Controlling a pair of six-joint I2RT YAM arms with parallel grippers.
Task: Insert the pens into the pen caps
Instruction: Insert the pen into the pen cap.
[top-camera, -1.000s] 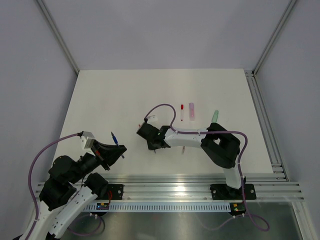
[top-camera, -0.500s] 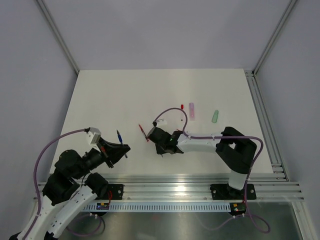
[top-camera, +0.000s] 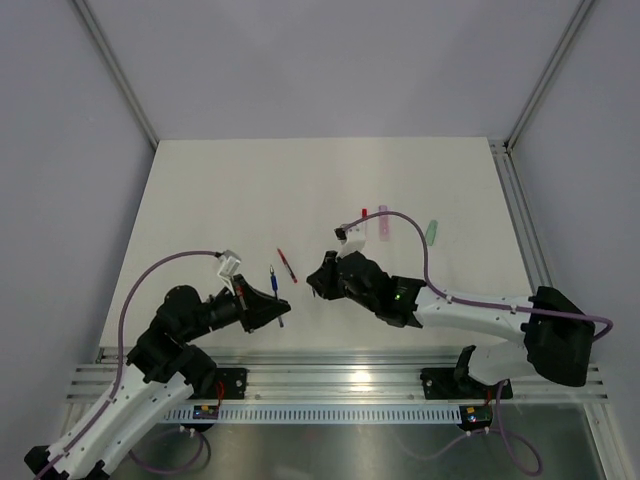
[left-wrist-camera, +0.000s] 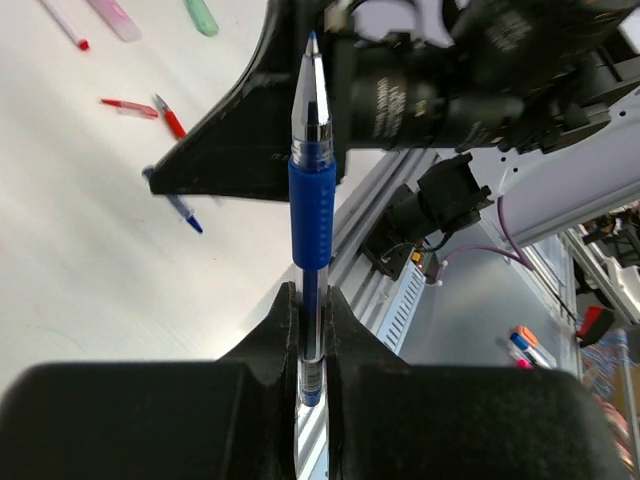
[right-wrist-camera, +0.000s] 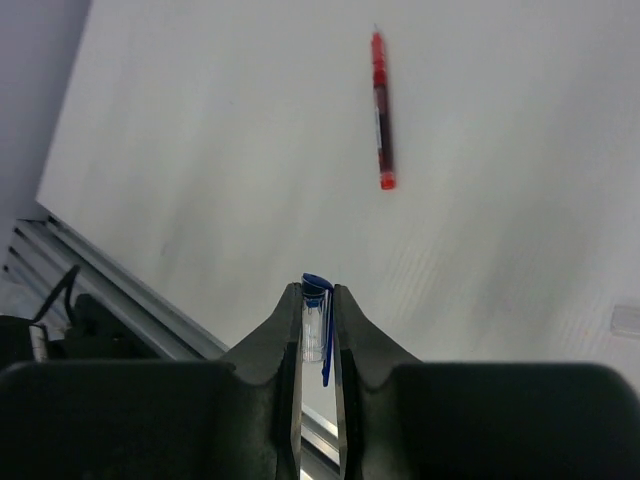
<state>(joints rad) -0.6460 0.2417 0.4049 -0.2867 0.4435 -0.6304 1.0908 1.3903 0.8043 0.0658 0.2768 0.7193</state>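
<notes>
Two grips are closed. The left gripper (left-wrist-camera: 312, 300) clamps a blue pen (left-wrist-camera: 311, 200) by its lower barrel, tip pointing away from the fingers, above the worktop (top-camera: 220, 190) by its near edge, left of centre. The right gripper (right-wrist-camera: 317, 292) pinches a clear, blue-clipped pen cap (right-wrist-camera: 314, 330) nearby. A red pen (top-camera: 286, 265) lies loose mid-worktop. A pink pen (top-camera: 383, 222) and a green pen (top-camera: 432, 231) lie nearer the right edge.

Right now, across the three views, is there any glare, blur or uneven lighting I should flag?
Top external: a bright glare spot on the front metal rail, only faint shadows, everything sharp. Left wrist: a bright glint on the metal tip of the blue pen; the left gripper near the lens is dark and soft. Right wrist: the blue cap is slightly blurred, the red pen on the table is blurred too.
</notes>
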